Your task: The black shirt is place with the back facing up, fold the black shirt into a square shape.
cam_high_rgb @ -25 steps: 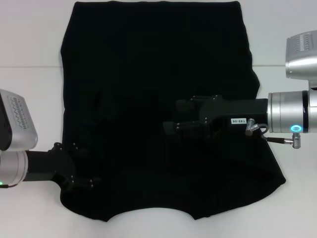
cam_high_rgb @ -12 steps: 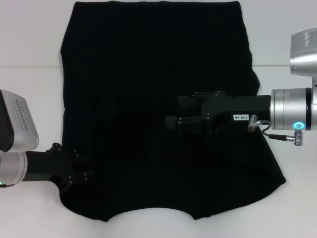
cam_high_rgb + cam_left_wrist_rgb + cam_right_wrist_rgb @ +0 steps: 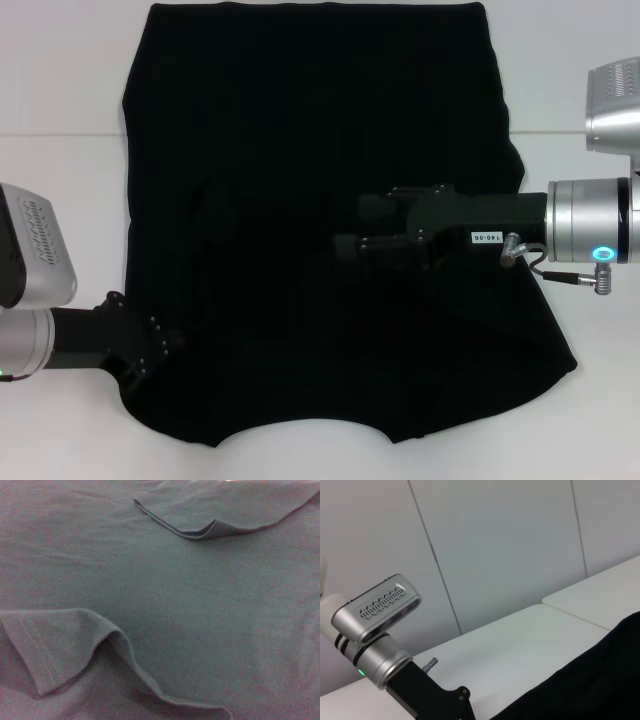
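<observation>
The black shirt point(image 3: 310, 120) lies spread on the white table point(image 3: 60, 90), its curved neckline toward the front edge. My left gripper point(image 3: 165, 345) sits low at the shirt's left edge near the front. My right gripper point(image 3: 345, 243) reaches in from the right and hovers over the shirt's middle. Black on black hides both sets of fingers. The left wrist view shows only shirt fabric point(image 3: 200, 620), with two folded-over hems lying on it. A corner of the shirt point(image 3: 600, 680) shows in the right wrist view.
White table surface borders the shirt on the left, right and front. A seam line crosses the table point(image 3: 570, 132) behind the right arm. The right wrist view shows my left arm point(image 3: 385, 645) and a grey panelled wall point(image 3: 510, 545).
The left gripper has stayed low over the shirt's lower left part. The right gripper rose slightly and shifted right a second ago, and has since stayed still.
</observation>
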